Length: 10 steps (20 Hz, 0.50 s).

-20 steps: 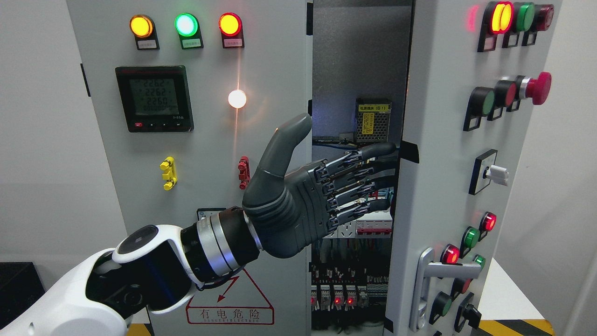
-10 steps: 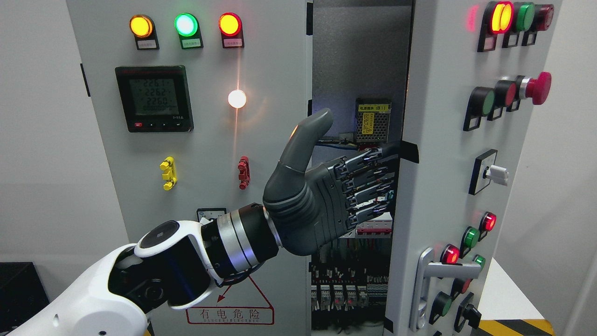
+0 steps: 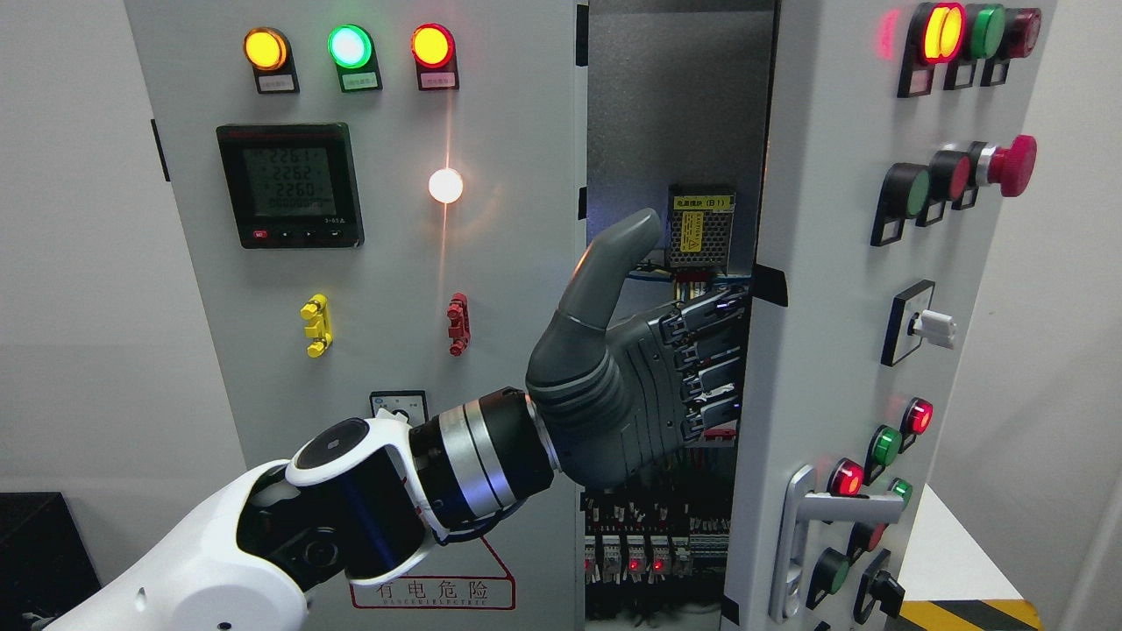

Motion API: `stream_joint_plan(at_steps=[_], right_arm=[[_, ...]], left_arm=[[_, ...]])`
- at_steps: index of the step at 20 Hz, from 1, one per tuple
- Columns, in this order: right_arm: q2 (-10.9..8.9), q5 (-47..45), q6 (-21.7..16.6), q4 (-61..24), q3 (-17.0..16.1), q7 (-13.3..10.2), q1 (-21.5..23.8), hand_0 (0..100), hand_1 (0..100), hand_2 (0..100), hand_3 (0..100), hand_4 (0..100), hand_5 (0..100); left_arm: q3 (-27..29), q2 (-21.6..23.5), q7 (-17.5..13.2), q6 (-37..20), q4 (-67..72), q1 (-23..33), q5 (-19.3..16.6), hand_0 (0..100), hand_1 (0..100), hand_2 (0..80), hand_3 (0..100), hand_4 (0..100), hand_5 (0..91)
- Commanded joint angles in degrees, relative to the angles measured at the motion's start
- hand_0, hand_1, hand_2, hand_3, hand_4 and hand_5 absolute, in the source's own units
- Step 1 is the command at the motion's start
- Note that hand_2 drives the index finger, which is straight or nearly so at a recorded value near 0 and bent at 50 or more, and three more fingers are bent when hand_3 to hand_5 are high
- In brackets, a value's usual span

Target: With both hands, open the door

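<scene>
A grey electrical cabinet has two doors. The left door (image 3: 508, 289) is closed. The right door (image 3: 824, 350) stands partly open, swung toward me, with a dark gap (image 3: 675, 114) between the two. My left hand (image 3: 653, 386) reaches across into the gap at mid height. Its fingers (image 3: 710, 342) are stretched straight and their tips pass behind the right door's inner edge, where they are hidden. The thumb (image 3: 614, 263) points up, clear of the door. The hand grasps nothing that I can see. My right arm does not show.
The right door carries a silver lever handle (image 3: 802, 543), push buttons and a red mushroom button (image 3: 1008, 165). The left door has lamps and a meter (image 3: 291, 184). Wiring and breakers (image 3: 649, 552) sit inside the gap. A table corner (image 3: 951, 561) lies at lower right.
My left arm has moved to the right and forward. The fingers, fully visible in the gap before, now have their tips behind the right door's edge. The door has not visibly moved.
</scene>
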Motion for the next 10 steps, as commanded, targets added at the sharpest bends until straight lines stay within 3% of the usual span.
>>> stream_joint_plan(at_steps=[1, 10], right_arm=[[0.00, 0.00, 0.05, 0.00, 0.53, -0.04, 0.00, 19, 0, 0, 0, 0, 0], [0.00, 0.00, 0.05, 0.00, 0.53, -0.04, 0.00, 19, 0, 0, 0, 0, 0]], left_arm=[[-0.51, -2.08, -0.11, -0.06, 0.10, -0.12, 0.16, 0, 0, 0.0, 0, 0, 0.0], [-1.82, -4.09, -0.11, -0.06, -0.08, -0.56, 0.16, 0, 0, 0.0, 0, 0, 0.0]])
